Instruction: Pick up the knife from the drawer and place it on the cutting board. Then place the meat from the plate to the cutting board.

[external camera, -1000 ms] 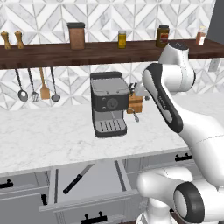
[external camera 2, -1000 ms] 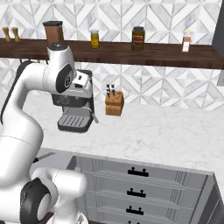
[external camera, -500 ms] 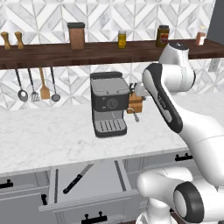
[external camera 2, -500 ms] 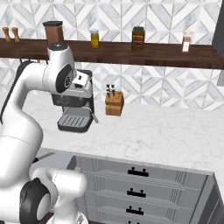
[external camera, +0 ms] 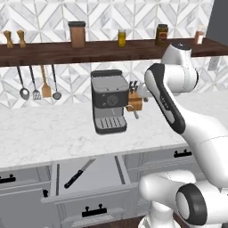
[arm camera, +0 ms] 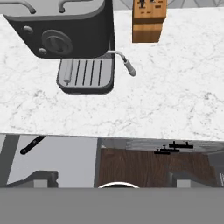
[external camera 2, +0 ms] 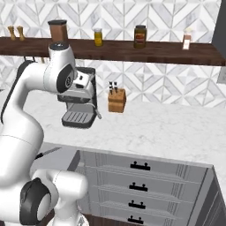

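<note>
The drawer is pulled out below the counter at the lower left of the left base view. The knife, with a black handle and a light grey blade, lies slantwise inside it. In the hand view the drawer lies at the lower left, with the knife's handle showing. My gripper is open and empty, its fingertips set wide apart. It hangs high above the counter's front edge, near the coffee machine and up and to the right of the knife. The cutting board, the meat and the plate are out of view.
A black coffee machine and a wooden knife block stand at the back of the marble counter. Utensils hang under a shelf of jars. Shut grey drawers fill the cabinet to the right.
</note>
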{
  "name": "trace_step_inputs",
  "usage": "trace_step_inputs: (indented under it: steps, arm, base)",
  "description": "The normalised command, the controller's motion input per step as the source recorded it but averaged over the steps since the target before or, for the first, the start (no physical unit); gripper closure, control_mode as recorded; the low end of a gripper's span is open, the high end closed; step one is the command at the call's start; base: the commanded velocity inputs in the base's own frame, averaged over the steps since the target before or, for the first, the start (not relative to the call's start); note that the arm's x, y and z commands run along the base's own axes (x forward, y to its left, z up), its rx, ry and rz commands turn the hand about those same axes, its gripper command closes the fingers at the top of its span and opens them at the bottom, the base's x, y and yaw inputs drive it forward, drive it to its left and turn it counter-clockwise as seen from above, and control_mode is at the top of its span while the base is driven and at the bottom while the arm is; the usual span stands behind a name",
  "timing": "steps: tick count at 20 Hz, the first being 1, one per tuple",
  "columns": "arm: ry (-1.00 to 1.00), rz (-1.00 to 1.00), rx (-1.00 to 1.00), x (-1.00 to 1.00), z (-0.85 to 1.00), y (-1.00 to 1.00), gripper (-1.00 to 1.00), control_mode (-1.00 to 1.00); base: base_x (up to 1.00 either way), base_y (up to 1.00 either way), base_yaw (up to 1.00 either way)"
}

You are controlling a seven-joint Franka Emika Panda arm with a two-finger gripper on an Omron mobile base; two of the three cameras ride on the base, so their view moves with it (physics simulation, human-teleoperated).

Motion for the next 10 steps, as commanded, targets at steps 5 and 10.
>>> trace_step_inputs:
  steps: [5, 10]
  arm:
    - [0.00, 0.00, 0.00, 0.00, 0.00, 0.00, -1.00, 1.00]
    - [0.00, 0.00, 0.00, 0.00, 0.00, 0.00, -1.00, 1.00]
  base:
    - [-0.54, -0.29, 0.01]
    - [-0.13, -0.37, 0.19]
